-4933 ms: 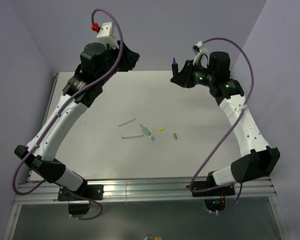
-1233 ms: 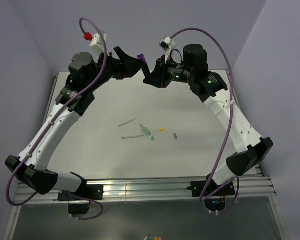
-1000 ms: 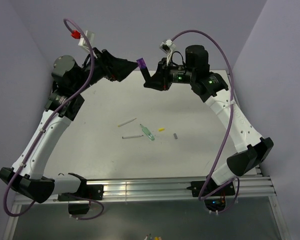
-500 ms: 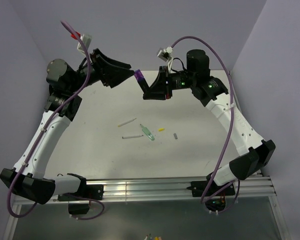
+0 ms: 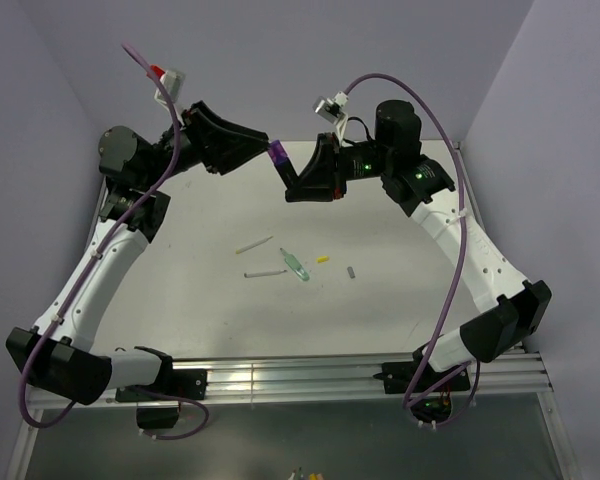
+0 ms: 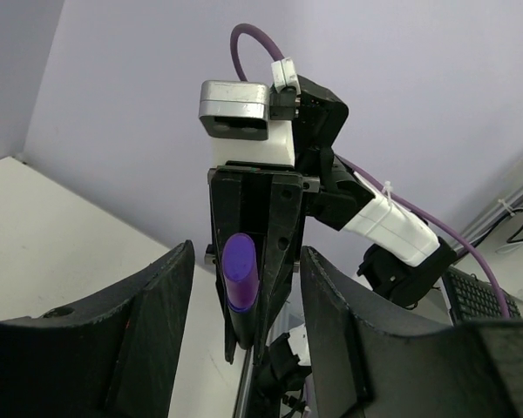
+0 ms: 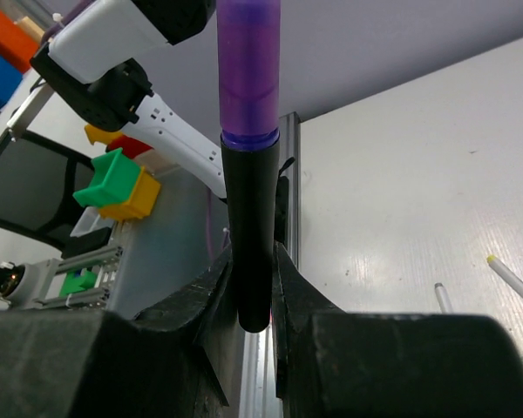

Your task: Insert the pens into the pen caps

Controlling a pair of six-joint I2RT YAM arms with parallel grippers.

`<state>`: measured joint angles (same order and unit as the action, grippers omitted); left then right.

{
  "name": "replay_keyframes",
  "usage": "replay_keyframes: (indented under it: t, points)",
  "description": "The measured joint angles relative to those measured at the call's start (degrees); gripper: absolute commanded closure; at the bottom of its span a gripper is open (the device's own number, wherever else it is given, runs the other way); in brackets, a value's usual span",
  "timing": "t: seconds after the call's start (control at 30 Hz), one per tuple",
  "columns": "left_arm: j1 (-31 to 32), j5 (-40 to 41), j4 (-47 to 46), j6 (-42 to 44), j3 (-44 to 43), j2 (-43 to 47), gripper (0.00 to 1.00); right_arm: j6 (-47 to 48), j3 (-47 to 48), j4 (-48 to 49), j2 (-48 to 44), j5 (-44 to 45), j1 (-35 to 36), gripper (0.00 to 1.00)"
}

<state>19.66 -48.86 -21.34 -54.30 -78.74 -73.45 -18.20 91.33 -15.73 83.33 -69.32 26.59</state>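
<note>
The right fingers (image 7: pixel 196 318) are clamped tight on the lower barrel of the black pen (image 7: pixel 248 235), which stands up out of them with the purple pen cap (image 7: pixel 247 70) seated on its top end. The left fingers (image 6: pixel 139 331) stand partly apart, one on each side of that cap, with a gap showing on both sides, and they hold nothing. From above, their tips sit just beside the cap; whether they touch it I can't tell.

The meeting happens up in the air over the far part of the desk (image 5: pixel 400 300), close to the back wall, with open air under the pen and toward the near side.

Only the left wrist view shows the pen nearly end-on, against the right gripper's black fingers, and a keyboard (image 6: pixel 471 296) off past the desk. Only the right wrist view shows the seam where cap meets barrel, and green and yellow bins (image 7: pixel 122 185) beyond the desk.

Mid-desk, well apart from both arms, lie the pale yellow-white pen (image 5: pixel 254 243), the grey-white pen (image 5: pixel 265 272), the translucent green pen (image 5: pixel 297 266) just beside it, the yellow cap (image 5: pixel 323 259) and the grey cap (image 5: pixel 351 271). A metal rail (image 5: pixel 310 378) runs along the near edge, and a purple cable (image 5: pixel 460 200) loops over the right arm, away from the pen
</note>
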Motion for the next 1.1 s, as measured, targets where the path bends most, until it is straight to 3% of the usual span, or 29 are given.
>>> replay_keyframes:
  t: [0.53, 0.93, 1.1]
  points:
    - [1.1, 0.3, -1.0, -0.8, 0.6, -1.1, 0.47, -1.1, 0.0, 1.2, 0.0, -0.1, 0.9, 1.0]
    - [2.5, 0.0, -2.4, -1.0, 0.6, -1.9, 0.68, -1.5, 0.0, 1.4, 0.0, 0.0, 1.4, 1.0]
    - [2.6, -0.7, -4.5, -2.0, 0.7, -1.9, 0.63, -1.7, 0.0, 1.6, 0.0, -0.1, 1.4, 1.0]
